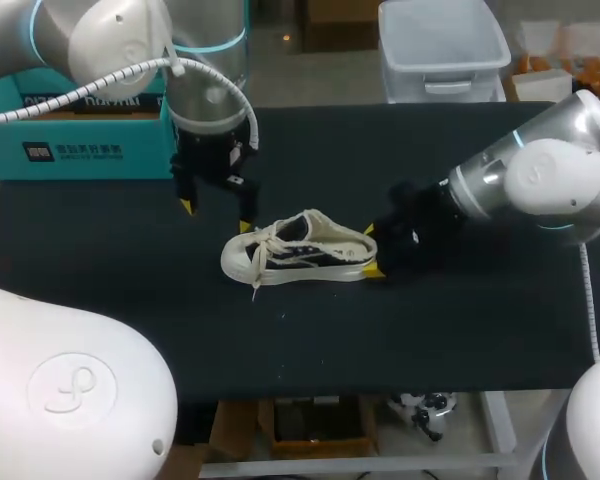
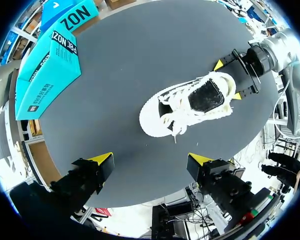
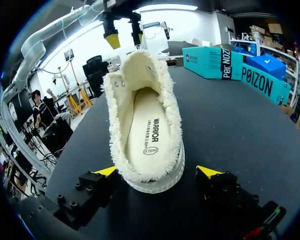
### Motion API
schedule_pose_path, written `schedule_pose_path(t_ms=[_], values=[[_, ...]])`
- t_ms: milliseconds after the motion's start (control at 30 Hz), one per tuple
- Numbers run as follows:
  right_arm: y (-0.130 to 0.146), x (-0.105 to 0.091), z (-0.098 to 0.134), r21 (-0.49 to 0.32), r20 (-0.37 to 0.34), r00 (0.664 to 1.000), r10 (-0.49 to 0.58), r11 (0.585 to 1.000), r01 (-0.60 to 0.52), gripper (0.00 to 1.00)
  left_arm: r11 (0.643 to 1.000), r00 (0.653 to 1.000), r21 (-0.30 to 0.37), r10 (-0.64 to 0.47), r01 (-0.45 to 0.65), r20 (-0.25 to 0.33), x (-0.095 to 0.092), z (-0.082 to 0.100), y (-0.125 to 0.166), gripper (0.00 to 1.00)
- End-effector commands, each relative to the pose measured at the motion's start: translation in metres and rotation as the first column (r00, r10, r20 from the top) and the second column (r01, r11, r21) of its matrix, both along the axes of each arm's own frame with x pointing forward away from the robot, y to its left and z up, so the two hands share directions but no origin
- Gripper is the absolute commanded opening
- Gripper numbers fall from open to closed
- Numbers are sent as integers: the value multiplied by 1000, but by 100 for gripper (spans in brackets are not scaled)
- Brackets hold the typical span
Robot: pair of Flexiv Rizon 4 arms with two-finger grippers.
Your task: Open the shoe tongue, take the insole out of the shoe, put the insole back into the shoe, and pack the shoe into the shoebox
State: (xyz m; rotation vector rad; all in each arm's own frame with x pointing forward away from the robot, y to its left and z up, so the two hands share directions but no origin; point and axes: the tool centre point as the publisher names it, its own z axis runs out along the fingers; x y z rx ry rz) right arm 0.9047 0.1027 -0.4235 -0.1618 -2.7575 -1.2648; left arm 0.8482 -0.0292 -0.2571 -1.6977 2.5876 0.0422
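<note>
Dark worktop [image 1: 430,330] fills the scene, with a teal shoebox [image 1: 75,140] at its back left corner, well apart from the shoe [image 1: 300,250]. That shoe is cream with dark side panels and stands on its sole near the middle. Its toe points toward my left side and its heel toward my right arm. White laces [image 1: 260,250] lie loose over the front, and one end trails down onto the cloth.

From the right wrist, the shoe's mouth is seen from behind the heel, and a pale insole [image 3: 147,135] lies flat inside.

My right claw [image 1: 372,250] sits low at the heel with its fingers spread, one yellow tip on each side of the heel. The tip on one side is just beside the fuzzy collar, while the other stands a little clear, so nothing is clamped.

My left claw [image 1: 217,215] hangs above the worktop just behind the toe end, between shoe and shoebox. Its fingers are spread wide and it carries nothing. From its own wrist, the shoe lies ahead of the fingers, and the right claw shows beyond the heel.
</note>
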Motion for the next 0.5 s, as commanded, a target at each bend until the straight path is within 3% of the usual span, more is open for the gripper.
schedule_pose_path(t_ms=[33, 500], values=[[0, -3, -2, 24, 2, 1000, 5, 1000, -6, 100, 1000, 1000, 1, 0, 0, 7, -3, -3, -2, 100], [16, -2, -13, 32, -53, 998, 28, 999, -26, 100, 1000, 1000, 1, -2, 2, 11, -7, -5, -3, 100]])
